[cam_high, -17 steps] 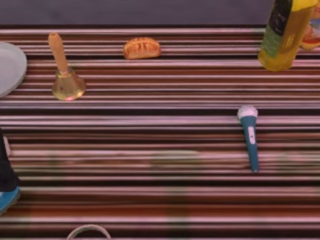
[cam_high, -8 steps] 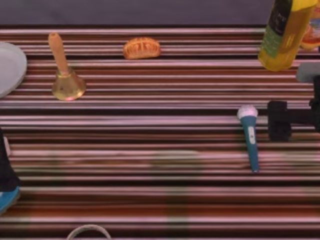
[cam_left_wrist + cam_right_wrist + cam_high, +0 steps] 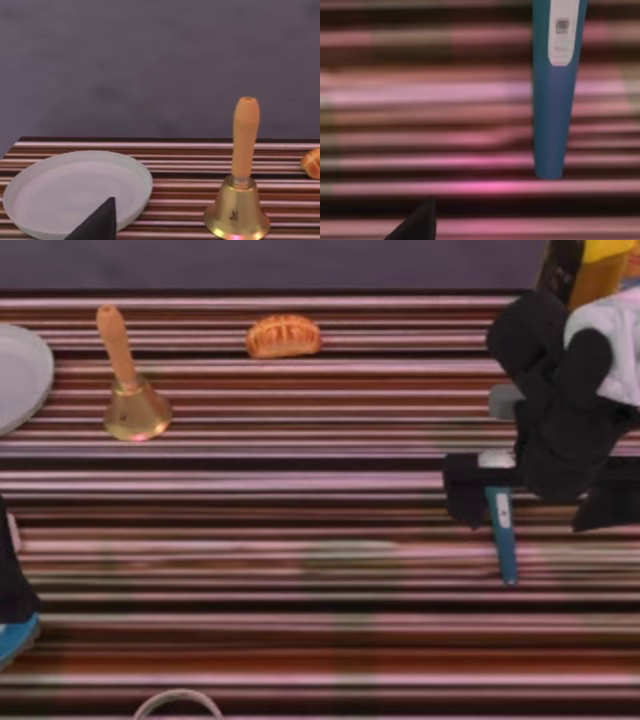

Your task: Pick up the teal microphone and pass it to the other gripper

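The teal microphone point(image 3: 503, 540) lies on the striped table at the right, handle toward the front; its white head is mostly hidden under my right arm. My right gripper point(image 3: 535, 500) hovers over the head end, open, one black finger point(image 3: 465, 492) left of the microphone and the other on its right. The right wrist view shows the teal handle point(image 3: 552, 115) with its white strip, and one black fingertip point(image 3: 420, 220) apart from it. My left arm point(image 3: 12, 590) is parked at the left edge; one fingertip point(image 3: 102, 220) shows near the plate, holding nothing.
A brass bell with an orange handle point(image 3: 130, 390) point(image 3: 240, 200) stands at the back left beside a white plate point(image 3: 20, 370) point(image 3: 75, 190). A bread roll point(image 3: 284, 336) lies at the back middle. A yellow bottle point(image 3: 585, 265) stands back right behind the right arm. A white ring point(image 3: 178, 702) shows at the front edge.
My right arm came in from the right edge and now covers the microphone's head, fingers straddling it. The microphone and the left arm have not moved.
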